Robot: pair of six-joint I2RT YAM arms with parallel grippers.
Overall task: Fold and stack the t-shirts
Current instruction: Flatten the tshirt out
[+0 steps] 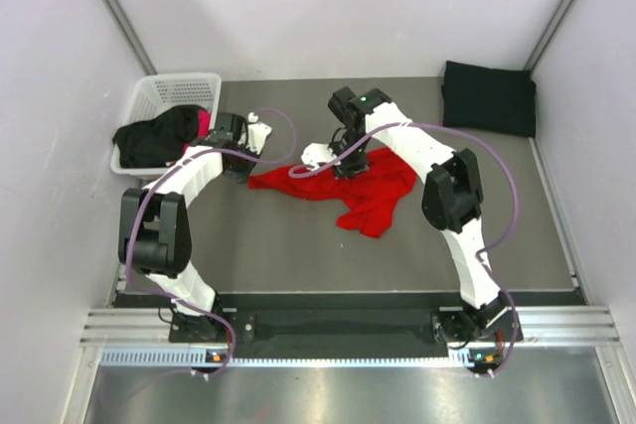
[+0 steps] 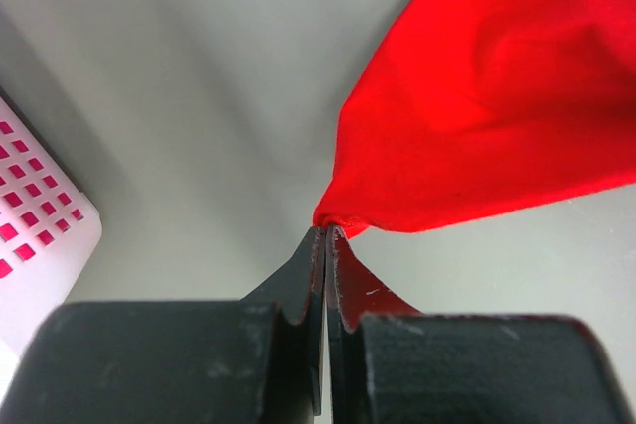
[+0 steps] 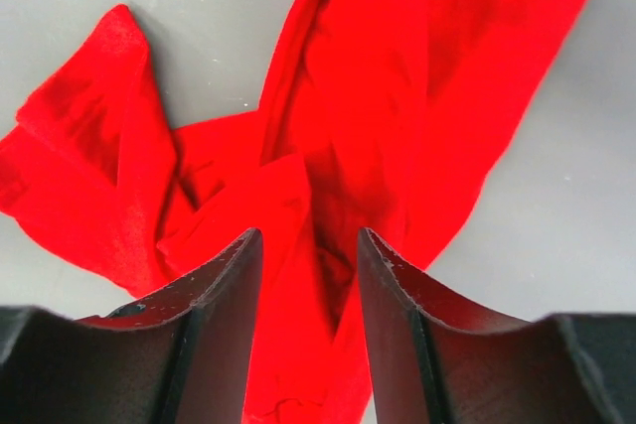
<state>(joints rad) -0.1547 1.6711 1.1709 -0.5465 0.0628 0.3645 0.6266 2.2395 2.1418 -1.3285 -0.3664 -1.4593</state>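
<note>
Red t-shirt (image 1: 378,201) lies crumpled mid-scene on the desk (image 1: 298,255).
Soft, limp, light cloth: left pincer (image 2: 326,230) clenched on its left corner, right pincer (image 3: 310,245) released, astride a bunched fold; corners likely grip best.

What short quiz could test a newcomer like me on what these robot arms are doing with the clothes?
1. True or false: the left gripper is shut on an edge of the red t-shirt.
2. Where does the folded black t-shirt lie? A under the red t-shirt; B at the table's far right corner; C in the left gripper.
3. Fill in: the right gripper's jaws stand ____ over the red cloth.
Key: 1 true; 2 B; 3 open.
</note>
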